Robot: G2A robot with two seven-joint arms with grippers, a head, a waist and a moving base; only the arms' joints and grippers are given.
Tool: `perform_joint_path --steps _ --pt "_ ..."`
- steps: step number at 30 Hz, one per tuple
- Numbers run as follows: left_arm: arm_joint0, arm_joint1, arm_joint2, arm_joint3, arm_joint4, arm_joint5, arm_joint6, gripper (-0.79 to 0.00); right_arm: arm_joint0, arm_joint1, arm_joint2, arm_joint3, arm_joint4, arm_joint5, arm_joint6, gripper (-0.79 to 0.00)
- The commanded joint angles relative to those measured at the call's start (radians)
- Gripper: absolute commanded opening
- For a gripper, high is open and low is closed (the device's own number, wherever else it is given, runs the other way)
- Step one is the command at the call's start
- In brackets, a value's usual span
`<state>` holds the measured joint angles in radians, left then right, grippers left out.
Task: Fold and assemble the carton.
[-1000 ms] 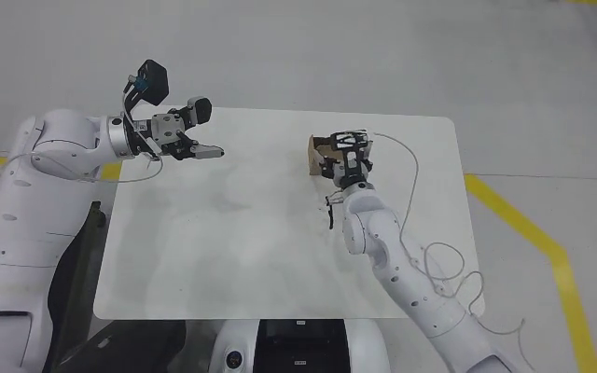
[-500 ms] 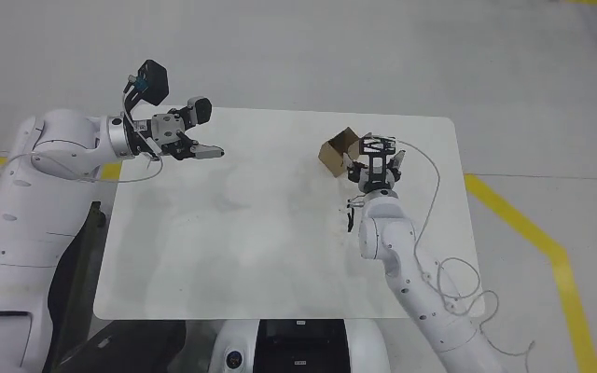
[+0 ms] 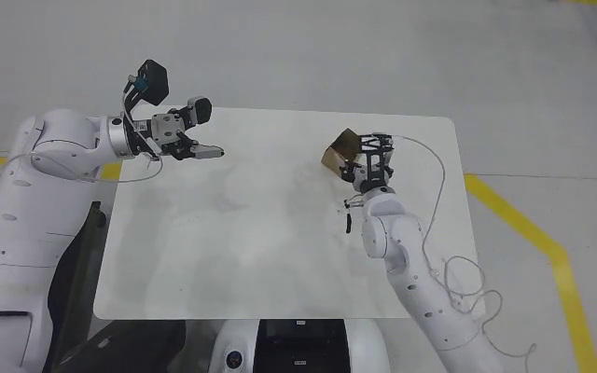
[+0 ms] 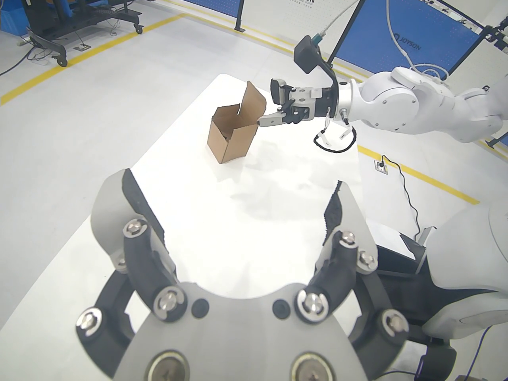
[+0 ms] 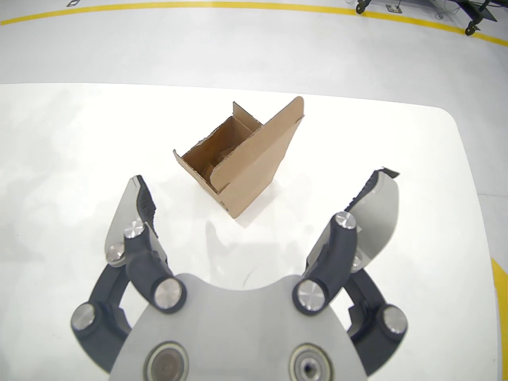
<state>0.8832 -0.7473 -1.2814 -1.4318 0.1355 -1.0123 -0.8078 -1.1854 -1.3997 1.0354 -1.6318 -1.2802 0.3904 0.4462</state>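
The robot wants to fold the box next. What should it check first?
1. Carton standing on the table: ok.
2. Top closed: not ok, a flap stands up and the inside shows.
3. Right gripper open: ok.
4. Carton between its fingers: not ok, the carton sits just ahead of them.
5. Left gripper open and well away from the carton: ok.
6. Bottom flaps locked: cannot tell.

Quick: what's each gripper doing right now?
Left gripper: open, holding nothing.
Right gripper: open, holding nothing, right beside the brown cardboard carton.
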Motion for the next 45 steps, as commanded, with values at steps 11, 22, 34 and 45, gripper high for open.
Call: perform_joint_path --steps 11,22,34,45 --pt "0.000 0.000 0.000 0.000 0.000 0.000 0.000 0.000 -0.045 0.002 0.070 -0.025 -0.011 0.012 0.016 -0.557" --pt "0.000 0.000 0.000 0.000 0.000 0.000 0.000 0.000 -0.060 0.005 0.102 -0.039 -0.021 -0.049 0.042 -0.539" --pt "0.000 0.000 0.000 0.000 0.000 0.000 0.000 0.000 0.007 -0.008 0.118 0.075 0.076 -0.116 0.024 -0.542" --pt "0.000 0.000 0.000 0.000 0.000 0.000 0.000 0.000 0.010 -0.010 0.142 0.106 0.124 -0.154 0.016 -0.616"
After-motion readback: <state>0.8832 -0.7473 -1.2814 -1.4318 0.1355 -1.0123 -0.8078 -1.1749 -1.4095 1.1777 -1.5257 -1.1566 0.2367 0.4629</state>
